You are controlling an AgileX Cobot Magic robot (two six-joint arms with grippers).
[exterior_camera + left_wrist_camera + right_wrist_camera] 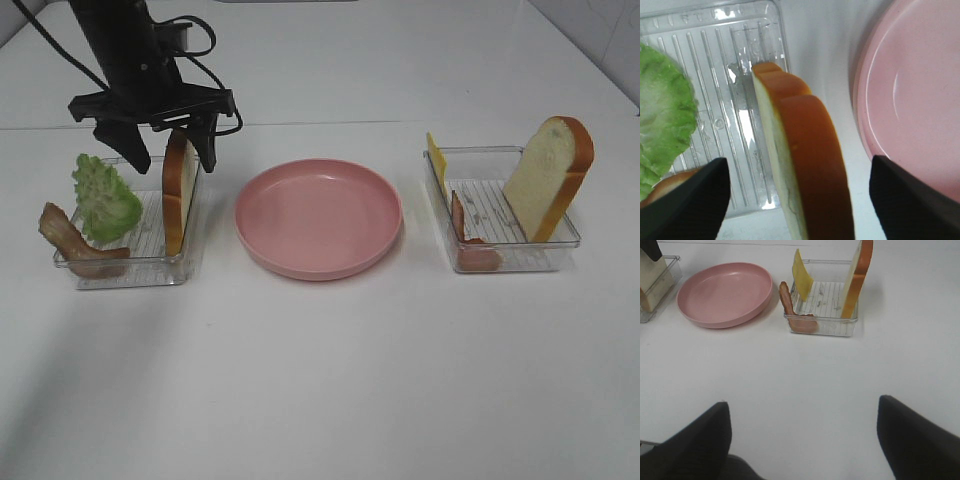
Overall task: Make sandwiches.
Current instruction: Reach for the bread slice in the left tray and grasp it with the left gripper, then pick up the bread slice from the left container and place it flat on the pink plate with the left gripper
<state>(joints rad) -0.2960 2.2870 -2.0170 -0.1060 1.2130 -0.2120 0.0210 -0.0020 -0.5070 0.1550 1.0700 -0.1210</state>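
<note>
Left gripper (175,160) is held open astride the upright bread slice (178,200) just left of the pink plate (318,262), right gripper (802,405) spread open and unladen; sandwiches not begun, parts left in trays (130,275) flanking the plate.

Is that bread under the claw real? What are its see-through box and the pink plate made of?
Likely fake: the bread slice looks like foam or soft plastic, its crust a uniform orange. The pink plate seems plastic, evenly coloured, softly shiny. The clear tray looks rigid transparent plastic, its floor ribbed.
</note>
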